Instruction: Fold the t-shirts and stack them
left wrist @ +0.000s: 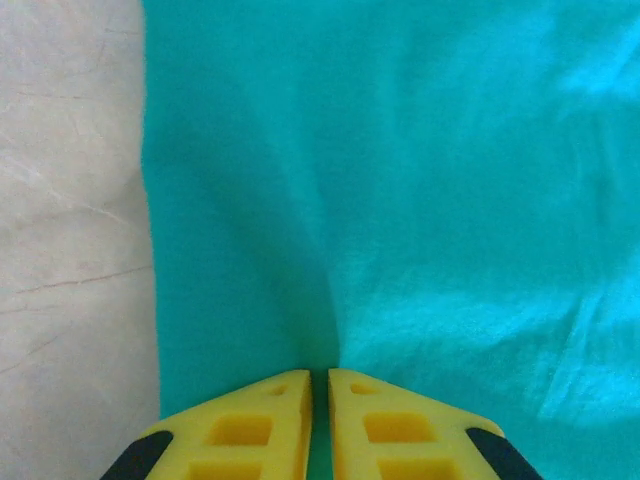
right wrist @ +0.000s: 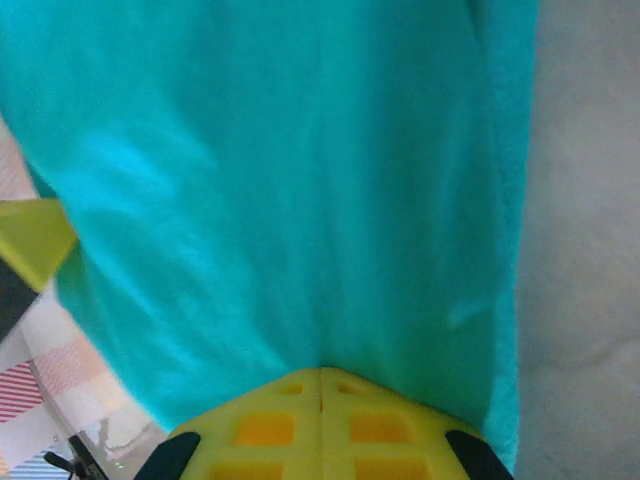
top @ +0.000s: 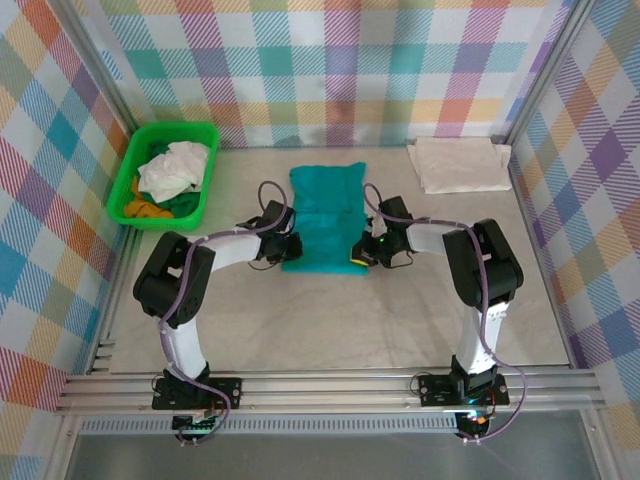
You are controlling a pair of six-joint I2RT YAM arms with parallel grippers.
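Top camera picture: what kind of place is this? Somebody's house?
Probably a robot practice booth, not a house: checked walls on a metal frame, a left arm and right arm bolted to a rail, and a teal t-shirt between them.

Left pincer (left wrist: 320, 378) clamped, right pincer (right wrist: 321, 372) clamped

You have a bright green plastic basket (top: 180, 127) at the far left corner of the surface (top: 330, 320), close against the left wall. The surface is pale and marbled, with faint veins that you can make out in the left wrist view (left wrist: 70, 250). Pastel plaid panels (top: 330, 70) enclose it at the back and on both sides, held by slanted metal posts (top: 100, 70). Silver aluminium rails (top: 330, 385) run along the near edge.
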